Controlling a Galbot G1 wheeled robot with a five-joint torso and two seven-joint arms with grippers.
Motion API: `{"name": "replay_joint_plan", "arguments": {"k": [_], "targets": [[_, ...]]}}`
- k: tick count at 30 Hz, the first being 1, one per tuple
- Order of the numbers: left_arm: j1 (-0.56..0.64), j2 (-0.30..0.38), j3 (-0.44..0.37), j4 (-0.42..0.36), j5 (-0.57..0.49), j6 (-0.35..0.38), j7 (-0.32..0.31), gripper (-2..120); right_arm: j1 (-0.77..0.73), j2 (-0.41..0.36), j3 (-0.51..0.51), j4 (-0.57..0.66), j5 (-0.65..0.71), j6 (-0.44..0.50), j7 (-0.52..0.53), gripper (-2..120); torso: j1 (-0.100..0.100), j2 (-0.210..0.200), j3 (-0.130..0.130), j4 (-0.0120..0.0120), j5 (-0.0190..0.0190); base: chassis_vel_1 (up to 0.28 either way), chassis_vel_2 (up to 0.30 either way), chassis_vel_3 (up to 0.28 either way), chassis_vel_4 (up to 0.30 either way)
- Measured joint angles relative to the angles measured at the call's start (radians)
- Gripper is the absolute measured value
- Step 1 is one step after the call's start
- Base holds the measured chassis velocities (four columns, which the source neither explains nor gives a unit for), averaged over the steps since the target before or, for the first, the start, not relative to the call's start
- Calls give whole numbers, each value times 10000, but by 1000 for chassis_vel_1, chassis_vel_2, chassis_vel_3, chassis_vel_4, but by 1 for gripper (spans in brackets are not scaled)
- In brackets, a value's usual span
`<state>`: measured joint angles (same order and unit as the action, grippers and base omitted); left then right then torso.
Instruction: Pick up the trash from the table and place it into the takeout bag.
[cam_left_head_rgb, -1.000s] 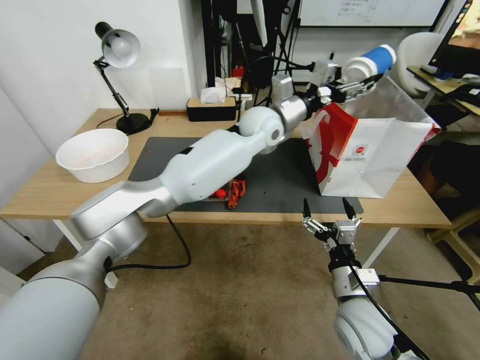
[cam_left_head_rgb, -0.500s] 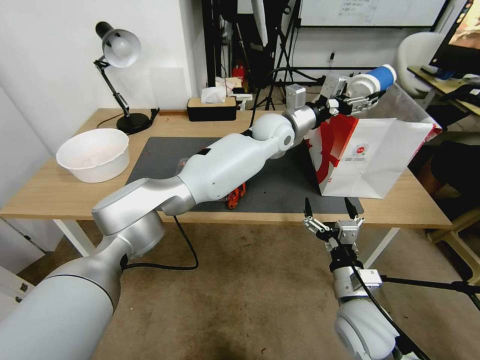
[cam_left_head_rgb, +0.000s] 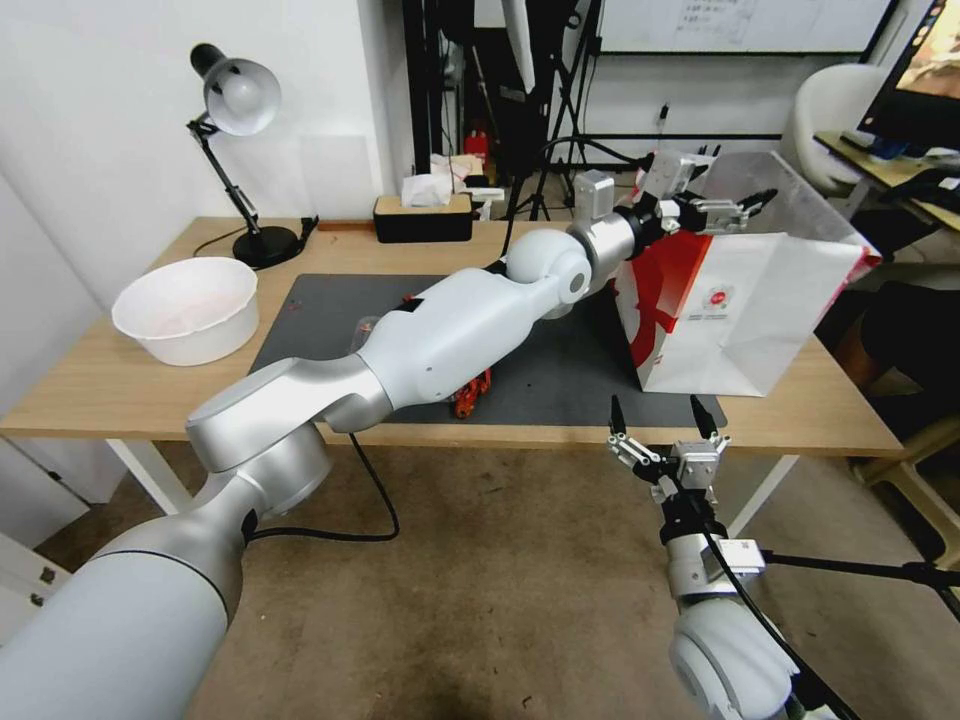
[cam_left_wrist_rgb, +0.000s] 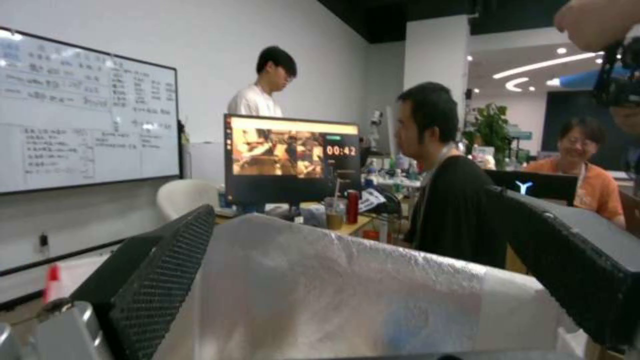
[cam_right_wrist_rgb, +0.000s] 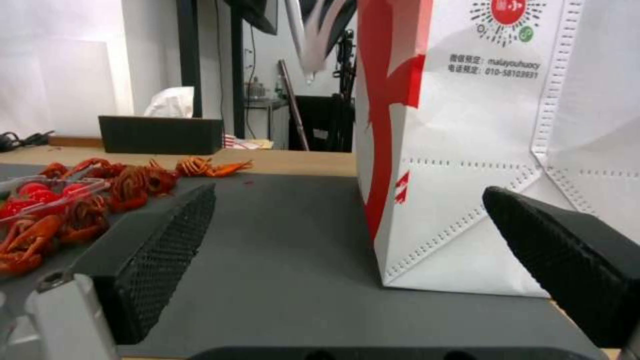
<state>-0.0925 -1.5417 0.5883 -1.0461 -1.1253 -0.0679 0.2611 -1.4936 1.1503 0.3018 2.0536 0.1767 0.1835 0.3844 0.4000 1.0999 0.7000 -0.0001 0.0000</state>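
Note:
The takeout bag (cam_left_head_rgb: 740, 310) stands open on the right end of the dark mat (cam_left_head_rgb: 560, 370), white with red sides. My left gripper (cam_left_head_rgb: 745, 205) hangs open and empty just above the bag's mouth; in the left wrist view the bag's white rim (cam_left_wrist_rgb: 333, 290) lies below the left gripper (cam_left_wrist_rgb: 360, 280). Trash on the table (cam_left_head_rgb: 120, 380) shows as red crayfish shells (cam_left_head_rgb: 472, 390) under my left arm; the right wrist view shows these shells (cam_right_wrist_rgb: 127, 182) beside a clear plastic tray (cam_right_wrist_rgb: 40, 192). My right gripper (cam_left_head_rgb: 655, 412) waits open just in front of the table's front edge, facing the bag (cam_right_wrist_rgb: 467, 150).
A big white bowl (cam_left_head_rgb: 187, 308) sits at the table's left end. A desk lamp (cam_left_head_rgb: 240, 100) and a black tissue box (cam_left_head_rgb: 423, 215) stand along the back edge. A chair and another desk are to the right of the bag.
The blue and white cup that my left gripper held over the bag is gone from its fingers. The gripper has dropped a little and stands open. The right arm has not moved.

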Motion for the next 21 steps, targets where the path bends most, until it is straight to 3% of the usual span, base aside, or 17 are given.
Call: {"name": "replay_joint_plan", "arguments": {"k": [14,21], "targets": [[158,761,-350,-810,-99,36,-445,100,42,-20,-7,-22,2,5,1,100,0,0,0,2,-1,0,0,0,0],[763,1999,-791,-2014,-151,202,-948,100,53,-115,-10,-25,27,7,7,100,0,0,-1,0,-3,0,0,0,0]]}}
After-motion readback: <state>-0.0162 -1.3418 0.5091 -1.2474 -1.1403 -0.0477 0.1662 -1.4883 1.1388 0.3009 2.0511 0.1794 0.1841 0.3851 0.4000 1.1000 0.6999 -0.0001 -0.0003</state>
